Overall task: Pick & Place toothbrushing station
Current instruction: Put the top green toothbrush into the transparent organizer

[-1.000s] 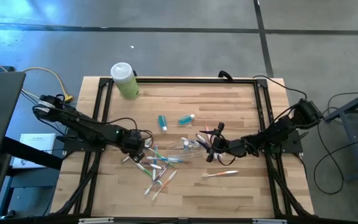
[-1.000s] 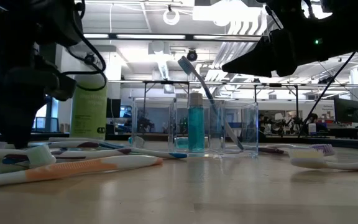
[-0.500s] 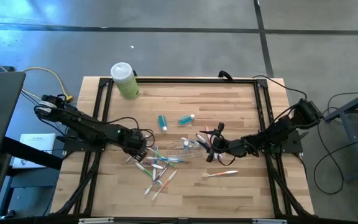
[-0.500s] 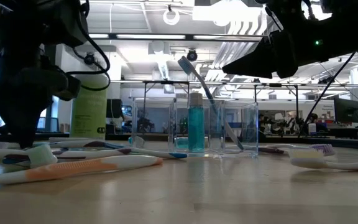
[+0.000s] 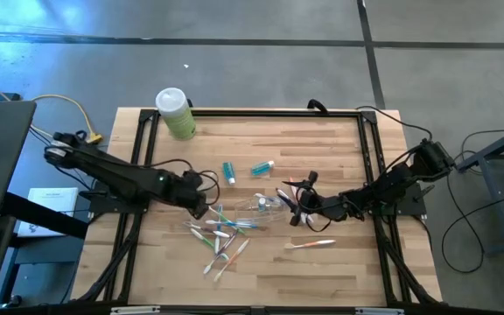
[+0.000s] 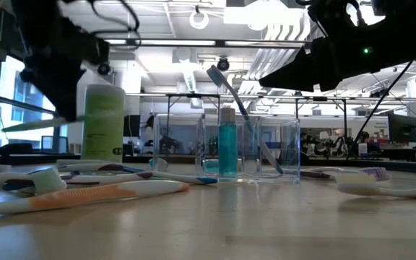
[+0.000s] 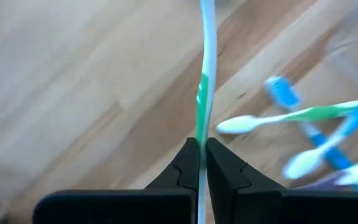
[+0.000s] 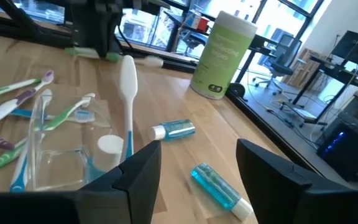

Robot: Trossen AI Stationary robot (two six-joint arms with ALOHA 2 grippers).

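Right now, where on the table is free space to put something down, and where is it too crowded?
Bare wood lies along the table's front edge, and at the far right corner beyond the two teal tubes. It is crowded mid-table: the toothbrush pile, the clear cup and both grippers, left and right.

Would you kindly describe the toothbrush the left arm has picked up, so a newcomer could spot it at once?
Start at the wooden table and find the scattered toothbrush pile near its middle. At the pile's left edge, the left pincer is shut on a white and green toothbrush. It alone is lifted and clamped; the others lie flat.
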